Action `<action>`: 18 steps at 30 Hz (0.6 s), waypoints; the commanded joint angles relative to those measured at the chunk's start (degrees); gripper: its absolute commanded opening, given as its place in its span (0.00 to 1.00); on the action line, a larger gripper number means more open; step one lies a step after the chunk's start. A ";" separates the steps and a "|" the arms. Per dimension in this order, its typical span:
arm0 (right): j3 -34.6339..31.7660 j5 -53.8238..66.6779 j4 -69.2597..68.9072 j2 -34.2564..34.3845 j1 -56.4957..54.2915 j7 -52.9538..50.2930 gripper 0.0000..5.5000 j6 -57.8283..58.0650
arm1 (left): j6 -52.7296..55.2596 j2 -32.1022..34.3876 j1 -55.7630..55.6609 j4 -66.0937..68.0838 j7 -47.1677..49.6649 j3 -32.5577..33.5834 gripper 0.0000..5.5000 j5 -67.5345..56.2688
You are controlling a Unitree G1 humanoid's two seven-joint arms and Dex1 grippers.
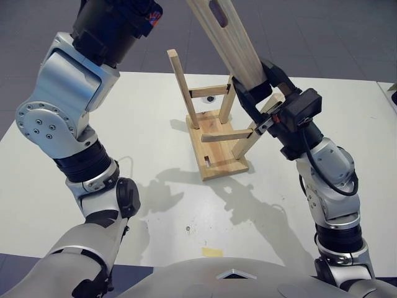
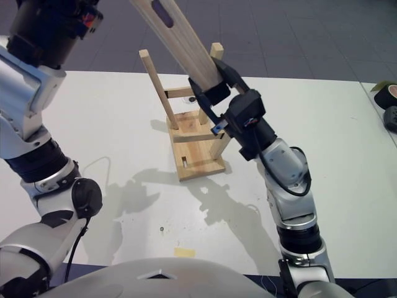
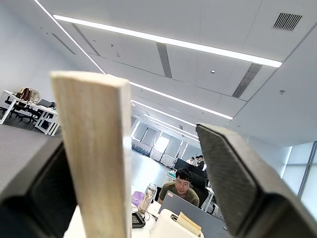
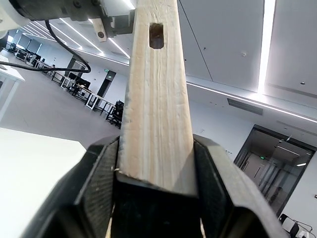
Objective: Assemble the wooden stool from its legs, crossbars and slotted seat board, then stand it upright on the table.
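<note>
A partly built stool lies upside down on the white table (image 1: 142, 124), its seat board (image 1: 222, 162) flat and its legs (image 1: 183, 87) pointing up, joined by crossbars (image 1: 227, 135). My right gripper (image 1: 260, 87) hovers just above those legs, shut on the lower end of a long slotted board (image 1: 229, 37) that slants up and away to the left. In the right wrist view the board (image 4: 156, 99) rises from between the fingers (image 4: 99, 183). My left arm is raised high; its gripper (image 3: 131, 141) stands open around the board's upper end (image 3: 94, 158), with a gap on one side.
A small yellow tape strip (image 1: 212, 252) and a dark speck (image 1: 187, 230) lie near the table's front edge. Dark objects (image 2: 388, 102) sit at the far right edge. Bare table spreads left of and in front of the stool.
</note>
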 commanded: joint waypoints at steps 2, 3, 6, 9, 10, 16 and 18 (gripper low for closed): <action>0.91 -0.46 -0.77 0.37 0.49 0.81 0.37 0.92 | -1.96 3.62 0.43 -1.37 -0.40 -2.09 0.50 0.99; 1.05 -0.58 -0.78 0.43 0.59 0.80 0.37 0.91 | -2.26 4.11 0.59 -1.53 -0.43 -2.45 0.46 1.42; 1.14 -0.88 -0.80 0.53 0.79 0.89 0.37 0.88 | -3.22 5.52 0.93 -1.90 -0.47 -3.29 0.37 2.83; 1.06 -1.29 -0.63 0.61 0.69 0.96 0.37 0.79 | -3.50 7.20 1.29 -2.17 -1.21 -3.97 0.25 3.76; 1.06 -1.51 -0.52 0.69 0.64 0.93 0.37 0.77 | -3.50 7.66 1.52 -2.35 -1.55 -4.16 0.22 3.73; -0.06 -1.99 1.11 2.04 1.19 -0.58 0.46 1.60 | -5.50 10.02 0.54 -6.35 -3.02 -3.59 0.19 2.08; -0.99 -1.35 1.74 3.12 1.55 -1.80 0.52 2.52 | -7.16 10.99 -0.88 -6.39 -2.87 -2.72 0.19 3.05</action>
